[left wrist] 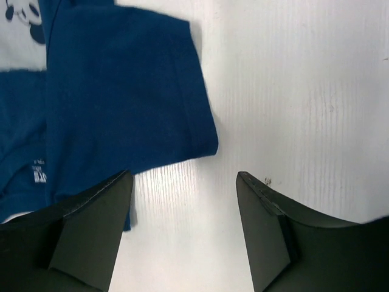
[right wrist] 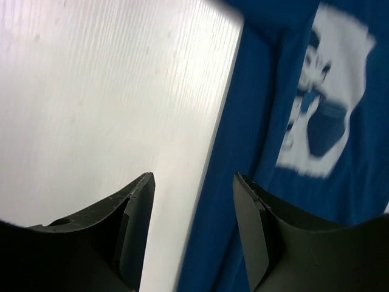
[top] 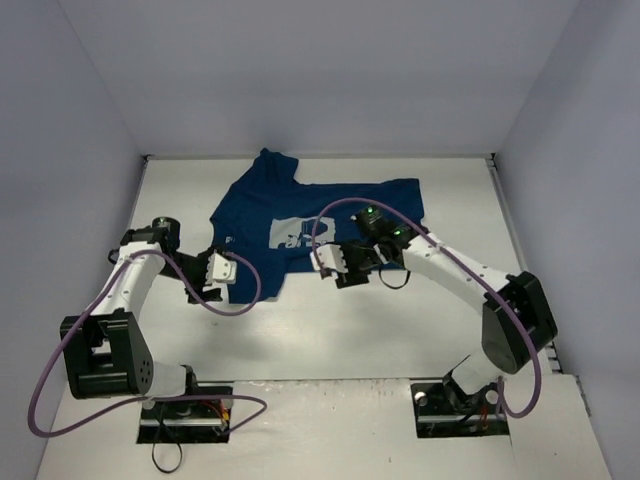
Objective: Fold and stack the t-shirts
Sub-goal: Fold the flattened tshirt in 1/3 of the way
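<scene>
Navy t-shirt [top: 300,215] lies print-up on the far middle of the white table [top: 400,340], with both grippers at its near edge.
Only the top view shows the whole garment: pale square print [top: 292,232] on the chest, one sleeve toward the back wall, left side rumpled. The left wrist view adds a hemmed sleeve lying over the body; left gripper [left wrist: 182,176] jaws apart, one finger over cloth, the other over bare table. In the right wrist view, the shirt's straight edge runs between the spread fingers of the right gripper [right wrist: 193,176]; print blurred.
</scene>
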Motion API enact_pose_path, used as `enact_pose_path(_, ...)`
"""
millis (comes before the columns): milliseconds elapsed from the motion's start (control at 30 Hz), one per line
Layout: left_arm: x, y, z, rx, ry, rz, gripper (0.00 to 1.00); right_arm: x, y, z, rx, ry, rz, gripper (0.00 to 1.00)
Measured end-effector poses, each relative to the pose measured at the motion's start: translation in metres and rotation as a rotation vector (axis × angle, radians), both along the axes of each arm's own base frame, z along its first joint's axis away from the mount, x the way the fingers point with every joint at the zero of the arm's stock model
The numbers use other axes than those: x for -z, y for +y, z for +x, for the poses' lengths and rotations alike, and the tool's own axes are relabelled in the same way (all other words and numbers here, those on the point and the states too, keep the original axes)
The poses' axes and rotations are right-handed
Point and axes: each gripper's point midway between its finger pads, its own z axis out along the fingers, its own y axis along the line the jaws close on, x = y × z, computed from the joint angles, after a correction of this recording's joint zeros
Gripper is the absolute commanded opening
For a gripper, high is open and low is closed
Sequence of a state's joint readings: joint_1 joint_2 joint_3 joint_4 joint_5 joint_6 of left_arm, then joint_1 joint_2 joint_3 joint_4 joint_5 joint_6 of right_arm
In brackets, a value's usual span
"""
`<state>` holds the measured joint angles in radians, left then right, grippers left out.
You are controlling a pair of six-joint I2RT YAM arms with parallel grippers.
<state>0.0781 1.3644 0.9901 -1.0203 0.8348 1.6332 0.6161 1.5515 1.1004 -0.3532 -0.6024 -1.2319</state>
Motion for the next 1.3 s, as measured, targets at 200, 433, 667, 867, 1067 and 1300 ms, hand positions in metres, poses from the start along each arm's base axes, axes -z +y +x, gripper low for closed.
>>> enact_pose_path(200, 0.012, -0.002, -0.006, 0.095, -0.077, -0.052, 0.65, 0.02, 0.064, 0.001, -0.152, -0.141, 0.134, 0.4)
enact_pose_path(433, 0.016, -0.003, 0.0, 0.11, -0.083, -0.097, 0.65, 0.026, 0.121, 0.003, -0.34, -0.346, 0.259, 0.36)
enact_pose_path(667, 0.025, -0.003, 0.003, 0.142, -0.078, -0.104, 0.47, 0.049, 0.142, -0.009, -0.486, -0.416, 0.271, 0.32)
enact_pose_path(867, 0.036, -0.001, 0.001, 0.159, -0.054, -0.09, 0.44, 0.056, 0.146, -0.017, -0.559, -0.451, 0.276, 0.36)
enact_pose_path(1067, 0.051, 0.0, -0.013, 0.181, -0.003, -0.06, 0.54, 0.075, 0.15, -0.022, -0.606, -0.446, 0.268, 0.4)
enact_pose_path(1300, 0.064, 0.002, -0.019, 0.191, 0.049, -0.042, 0.56, 0.077, 0.165, -0.02, -0.659, -0.487, 0.299, 0.4)
